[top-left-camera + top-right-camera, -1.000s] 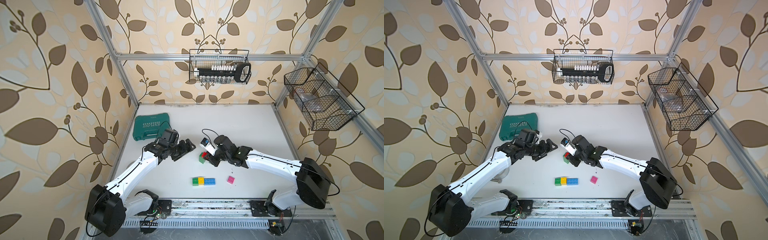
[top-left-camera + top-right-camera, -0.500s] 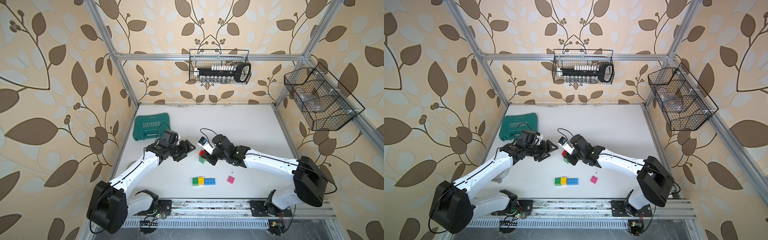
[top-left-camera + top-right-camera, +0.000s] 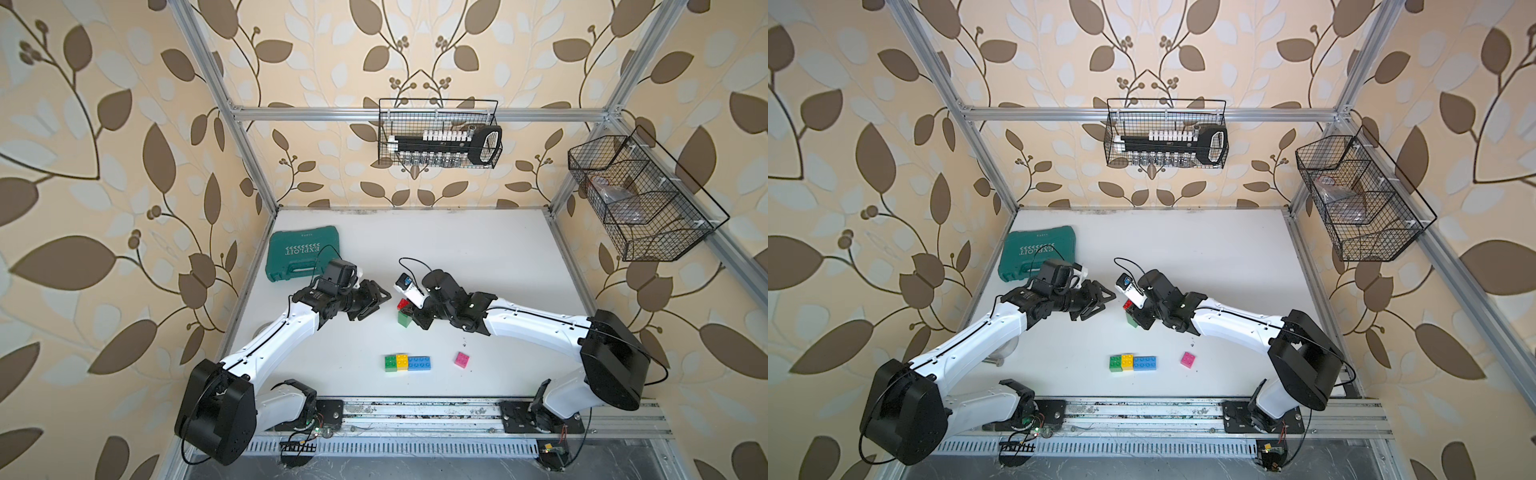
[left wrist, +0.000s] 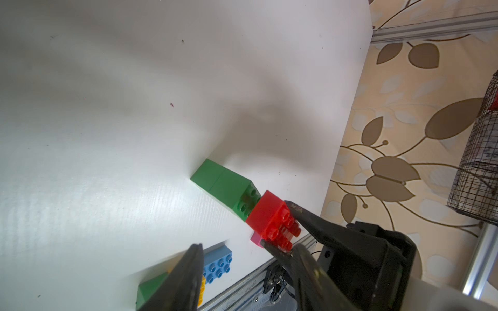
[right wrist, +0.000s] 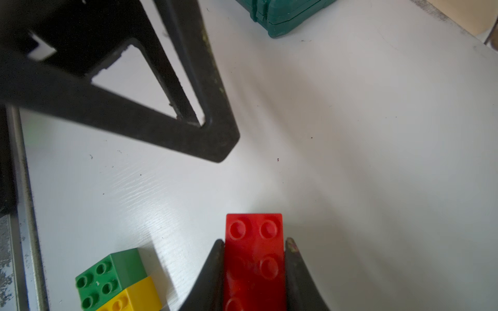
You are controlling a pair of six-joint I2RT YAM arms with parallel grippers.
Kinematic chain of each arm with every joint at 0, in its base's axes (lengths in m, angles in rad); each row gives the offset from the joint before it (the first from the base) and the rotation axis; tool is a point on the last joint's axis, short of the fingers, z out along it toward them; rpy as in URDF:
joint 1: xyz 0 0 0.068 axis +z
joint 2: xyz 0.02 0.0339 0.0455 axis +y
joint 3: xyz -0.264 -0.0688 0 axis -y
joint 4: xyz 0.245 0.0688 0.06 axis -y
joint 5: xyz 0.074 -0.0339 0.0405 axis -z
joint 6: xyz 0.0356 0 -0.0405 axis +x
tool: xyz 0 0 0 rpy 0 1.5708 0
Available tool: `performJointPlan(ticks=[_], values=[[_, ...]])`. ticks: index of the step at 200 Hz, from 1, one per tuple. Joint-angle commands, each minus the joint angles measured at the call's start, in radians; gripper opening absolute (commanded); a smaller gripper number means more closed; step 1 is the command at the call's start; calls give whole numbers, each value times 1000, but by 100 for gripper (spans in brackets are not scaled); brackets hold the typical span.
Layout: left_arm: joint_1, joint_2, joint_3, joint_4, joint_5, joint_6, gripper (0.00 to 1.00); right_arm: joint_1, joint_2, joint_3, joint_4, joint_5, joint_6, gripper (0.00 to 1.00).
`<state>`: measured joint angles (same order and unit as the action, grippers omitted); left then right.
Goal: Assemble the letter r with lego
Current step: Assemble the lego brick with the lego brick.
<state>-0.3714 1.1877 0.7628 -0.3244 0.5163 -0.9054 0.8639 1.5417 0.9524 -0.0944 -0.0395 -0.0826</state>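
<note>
Grips a red oblong brick (image 5: 254, 258) in the right jaws, clenched on its two long sides, studded face showing in the right wrist view. Holds it off the desk (image 3: 478, 257) near the middle, right at the studded top of a green stack (image 4: 223, 185), two square bricks high and standing on the desk; cannot tell whether red and green touch or just miss. Points the left jaws at that spot from the opposite side, near the red brick but apart from it, parted partway with nothing between them. Nearer the front rail, well apart from both sets of jaws: a row of three on the desk, green brick (image 3: 390, 363), yellow brick (image 3: 402, 361) and oblong blue brick (image 3: 419, 363), side against side, studs up. On the right arm's side of that row, across a small gap, a pink brick (image 3: 461, 359) lying a little askew. Toward the back left corner, behind the left arm (image 3: 291, 328), a teal tool case (image 3: 305, 257), shut and flat on the desk. On the back wall, a black wire basket (image 3: 440, 162).
</note>
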Motion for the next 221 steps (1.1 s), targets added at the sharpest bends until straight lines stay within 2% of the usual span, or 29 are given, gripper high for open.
performJointPlan(ticks=[1,75,97,147,221], values=[[9,9,-13,28,14,-4,52,7,18,19,11,21,14,0],[9,29,-3,44,22,-16,50,10,24,10,-2,41,44,0],[9,30,-3,45,21,-18,55,12,21,4,-7,51,54,0],[9,32,-3,43,21,-17,73,17,20,-5,-13,62,69,0],[9,33,-11,50,24,-16,74,26,10,-30,-16,68,92,0]])
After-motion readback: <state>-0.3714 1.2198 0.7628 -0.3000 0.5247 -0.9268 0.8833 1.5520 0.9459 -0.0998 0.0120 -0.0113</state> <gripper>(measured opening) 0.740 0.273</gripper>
